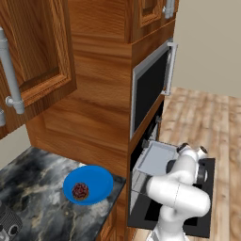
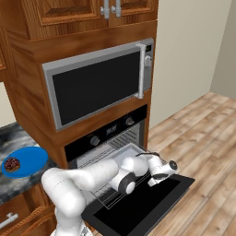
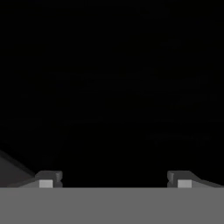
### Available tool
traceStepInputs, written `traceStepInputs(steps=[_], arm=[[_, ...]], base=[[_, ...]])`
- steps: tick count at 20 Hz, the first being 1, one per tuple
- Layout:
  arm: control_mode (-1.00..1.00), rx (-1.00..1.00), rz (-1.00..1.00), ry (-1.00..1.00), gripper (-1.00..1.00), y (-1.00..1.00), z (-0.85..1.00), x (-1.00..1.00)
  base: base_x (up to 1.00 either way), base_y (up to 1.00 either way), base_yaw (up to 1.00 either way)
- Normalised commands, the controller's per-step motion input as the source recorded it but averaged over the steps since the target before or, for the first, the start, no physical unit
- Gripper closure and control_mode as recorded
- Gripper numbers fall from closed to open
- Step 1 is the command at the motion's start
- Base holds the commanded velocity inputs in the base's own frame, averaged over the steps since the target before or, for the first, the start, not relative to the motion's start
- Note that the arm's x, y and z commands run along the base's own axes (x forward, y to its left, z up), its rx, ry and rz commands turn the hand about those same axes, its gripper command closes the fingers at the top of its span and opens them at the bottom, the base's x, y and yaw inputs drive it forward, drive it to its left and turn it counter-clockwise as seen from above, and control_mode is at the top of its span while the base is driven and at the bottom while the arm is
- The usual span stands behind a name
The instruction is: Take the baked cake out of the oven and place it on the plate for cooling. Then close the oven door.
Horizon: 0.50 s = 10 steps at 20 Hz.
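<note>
Here, every place is given relative to the oven.
Cabinetry (image 2: pixel 27 78): wood housing that surrounds the oven on both sides and above.
Microwave (image 2: pixel 99 85): silver-framed, directly above the oven, door shut.
Oven (image 2: pixel 108 133): black unit with knobs; cavity exposed, wire racks and a grey tray (image 1: pixel 155 157) inside.
Door (image 2: pixel 138 207): folded down flat in front of the oven, dark glass facing up.
Counter (image 1: pixel 33 188): dark marbled top, beside the oven on its left.
Arm (image 2: pixel 87 177): white, reaching across the oven mouth and over the door.
Plate (image 1: pixel 96 181): blue disc on the counter, just left of the oven.
Gripper (image 3: pixel 114 180): low above the door, in front of the oven; jaws spread wide and released, dark glass between the tips.
Cake (image 1: pixel 80 191): brown speckled lump resting on the plate, outside the oven.
</note>
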Motion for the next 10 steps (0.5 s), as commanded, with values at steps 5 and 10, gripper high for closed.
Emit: traceStepInputs(steps=[5, 10], arm=[[-1.00, 0.05, 0.00, 0.00, -1.00, 0.23, -0.35, 0.02], [-1.00, 0.07, 0.00, 0.00, -1.00, 0.27, -0.35, 0.03]], base=[[0.00, 0.00, 0.00], [0.00, 0.00, 0.00]])
